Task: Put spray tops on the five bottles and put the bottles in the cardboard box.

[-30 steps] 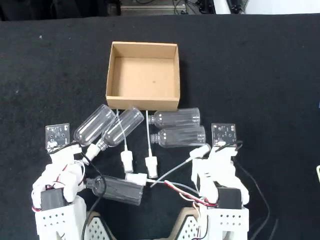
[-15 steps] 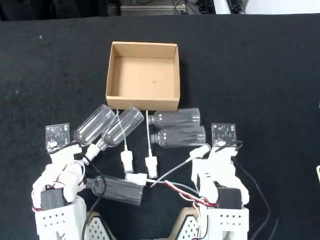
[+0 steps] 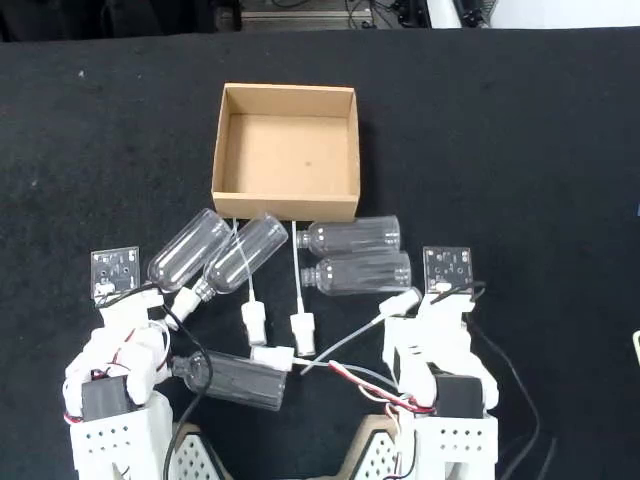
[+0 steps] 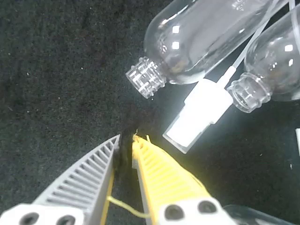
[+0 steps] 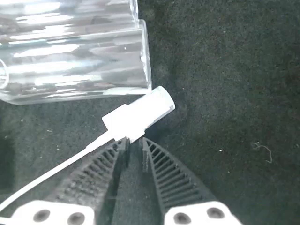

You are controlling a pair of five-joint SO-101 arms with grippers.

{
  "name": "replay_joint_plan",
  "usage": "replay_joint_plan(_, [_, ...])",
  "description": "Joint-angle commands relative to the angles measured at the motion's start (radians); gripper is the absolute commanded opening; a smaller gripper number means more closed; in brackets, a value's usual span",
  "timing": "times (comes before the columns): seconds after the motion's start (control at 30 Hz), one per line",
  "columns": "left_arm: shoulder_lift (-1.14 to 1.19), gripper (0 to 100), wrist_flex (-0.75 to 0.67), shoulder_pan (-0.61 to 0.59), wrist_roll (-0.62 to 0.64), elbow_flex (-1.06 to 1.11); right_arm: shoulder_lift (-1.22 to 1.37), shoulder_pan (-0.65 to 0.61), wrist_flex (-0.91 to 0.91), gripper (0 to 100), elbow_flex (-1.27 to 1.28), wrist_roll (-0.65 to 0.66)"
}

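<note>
5 bottles [image 3: 350, 236] are lying on their sides on the black desk [image 3: 500, 150]: 4 just in front of the open cardboard box [image 3: 285, 207], 1 nearer the arm bases. Spray tops [image 3: 302, 332] are lying loose among them. The left claw [image 4: 125, 138] is sitting with fingers together, gripping nothing, near a bottle neck. The right claw [image 5: 134, 142] is likewise pinched together, its tips just beside a spray top.

left pincer [image 4: 125, 138] closed, empty, right pincer [image 5: 135, 140] closed, empty
</note>
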Motion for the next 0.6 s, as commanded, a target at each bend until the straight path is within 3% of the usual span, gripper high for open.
replay_joint_plan(0.0, [-0.008,3,0.02,-0.004,-0.006,0.022,-0.096,0.008,0.023,1.1,-0.002,0.0])
replay_joint_plan(0.57, [-0.008,3,0.02,-0.001,-0.006,0.022,-0.096,0.008,0.023,1.1,-0.002,-0.006])
